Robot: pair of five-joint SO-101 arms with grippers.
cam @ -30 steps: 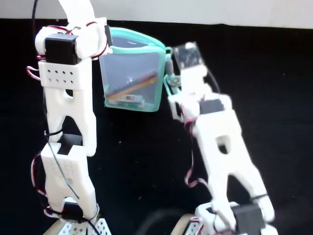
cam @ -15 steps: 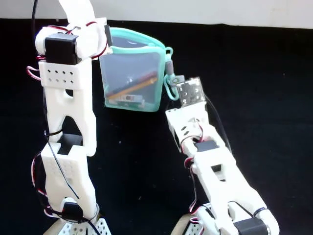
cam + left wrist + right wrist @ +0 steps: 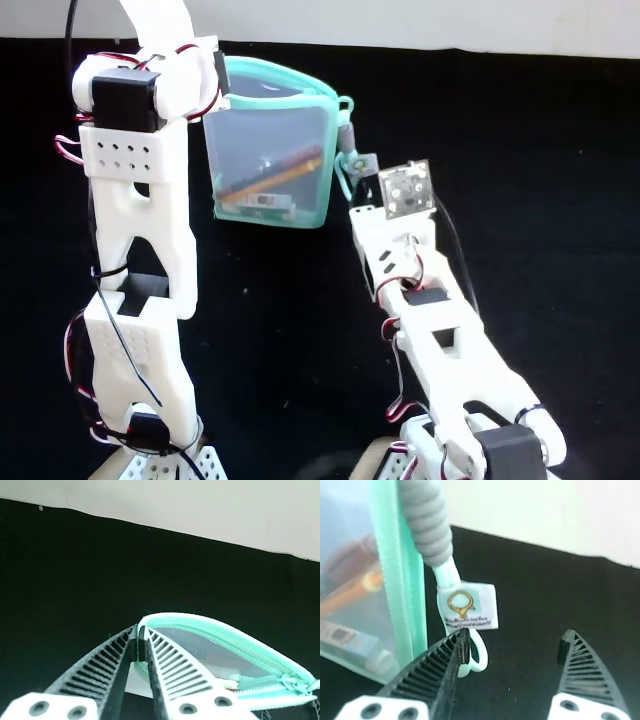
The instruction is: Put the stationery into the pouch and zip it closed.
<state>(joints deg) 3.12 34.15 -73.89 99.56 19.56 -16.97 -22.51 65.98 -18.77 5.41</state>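
Against the black counter (image 3: pixel 540 120), the pouch (image 3: pixel 270 150) is gripped at its corner by the clenched left pincer (image 3: pixel 138 634), the stationery (image 3: pixel 272 178) is seen inside it, its zip (image 3: pixel 225 639) appears open, and the right pincer (image 3: pixel 516 636) is held released just beside the pouch's tag (image 3: pixel 468 605).

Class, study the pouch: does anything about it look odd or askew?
Yes: the pouch hangs in the air, pinched at one top corner by the left gripper, and the stationery lies slanted inside.
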